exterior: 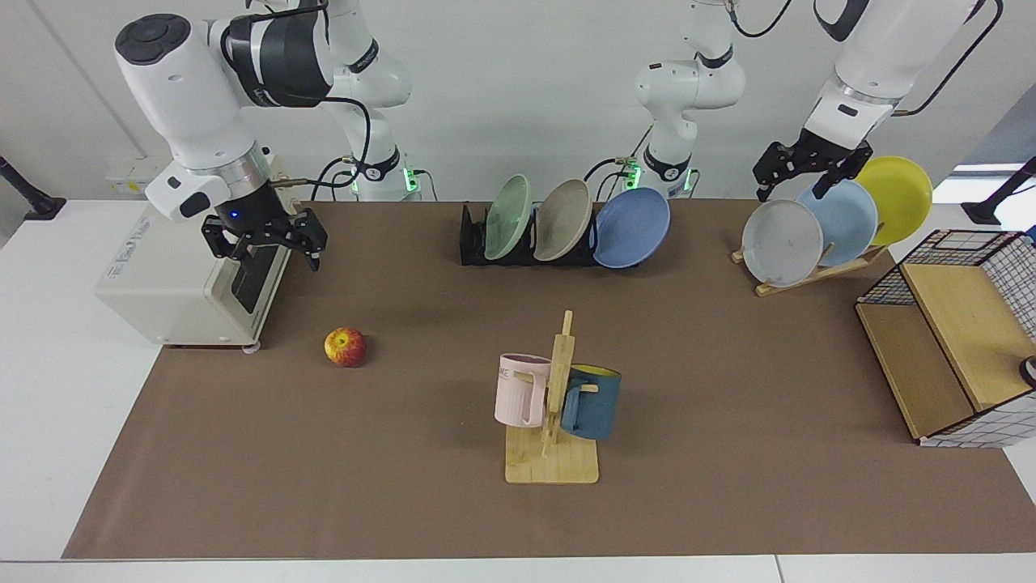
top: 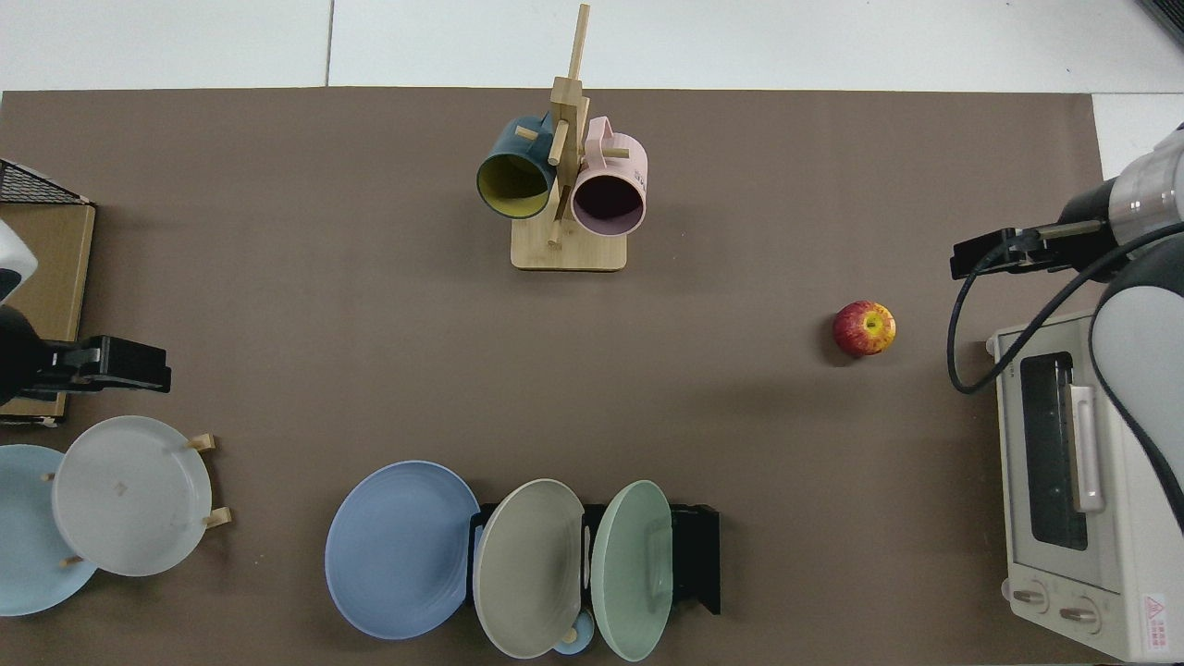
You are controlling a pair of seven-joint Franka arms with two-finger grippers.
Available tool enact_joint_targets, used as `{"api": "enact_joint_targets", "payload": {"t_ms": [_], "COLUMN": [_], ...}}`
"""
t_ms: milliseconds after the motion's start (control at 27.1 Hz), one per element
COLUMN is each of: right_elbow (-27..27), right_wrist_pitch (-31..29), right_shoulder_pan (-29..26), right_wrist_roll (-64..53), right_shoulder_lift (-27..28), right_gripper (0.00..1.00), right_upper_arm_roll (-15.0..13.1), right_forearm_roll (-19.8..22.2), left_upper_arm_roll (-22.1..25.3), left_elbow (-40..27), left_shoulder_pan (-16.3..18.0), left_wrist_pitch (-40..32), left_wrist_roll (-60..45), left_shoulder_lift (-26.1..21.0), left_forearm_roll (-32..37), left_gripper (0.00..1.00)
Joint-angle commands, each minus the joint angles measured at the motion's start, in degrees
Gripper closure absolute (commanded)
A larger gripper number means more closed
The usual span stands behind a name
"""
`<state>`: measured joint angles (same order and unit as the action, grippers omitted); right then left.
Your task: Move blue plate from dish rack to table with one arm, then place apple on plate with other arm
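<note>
I see the blue plate [exterior: 632, 227] leaning in the dish rack [exterior: 472, 240], end slot. Left gripper [exterior: 791, 184] open, empty, well off beside it. Right gripper [exterior: 272, 244] open, empty, above the apple [exterior: 345, 346].

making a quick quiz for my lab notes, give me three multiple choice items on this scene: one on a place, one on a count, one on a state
1. Where is the apple?
A. on the brown mat
B. on a plate
C. in a mug

2. How many plates stand in the dish rack?
A. one
B. three
C. five

3. What is the state of the blue plate?
A. flat on the table
B. held by the left gripper
C. leaning at the rack's end

Answers:
1 A, it lies bare on the mat.
2 B, green, beige and blue.
3 C, neither the left gripper nor the right gripper touches it.
</note>
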<state>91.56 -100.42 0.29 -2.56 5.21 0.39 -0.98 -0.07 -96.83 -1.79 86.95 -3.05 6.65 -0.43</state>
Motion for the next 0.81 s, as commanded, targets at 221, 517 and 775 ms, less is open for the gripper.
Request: {"api": "enact_joint_targets", "payload": {"t_ms": [221,517,775], "right_elbow": [0.99,0.99,0.99], "right_wrist_pitch": [0.04,0.04,0.04], "right_shoulder_pan": [-0.73,-0.73,-0.73], "right_wrist_roll": [1.07,1.07,1.07], "right_shoulder_lift": [-0.90,-0.90,-0.90], "right_gripper": [0.00,0.00,0.00], "right_upper_arm_roll": [0.49,0.49,0.49], "right_forearm_roll": [-0.60,-0.69,-0.69], "left_upper_arm_roll": [-0.28,-0.45,-0.89], "left_elbow": [-1.96,-2.14,-5.12], "left_shoulder_pan": [0.21,-0.06,-0.58], "left_wrist_pitch": [0.93,1.20,1.90], "left_wrist_roll": [1.03,0.59,0.42], "left_shoulder_lift": [1.26,1.44,3.02], "left_forearm_roll": [0.35,0.17,1.48], "left_gripper": [0.00,0.00,0.01]}}
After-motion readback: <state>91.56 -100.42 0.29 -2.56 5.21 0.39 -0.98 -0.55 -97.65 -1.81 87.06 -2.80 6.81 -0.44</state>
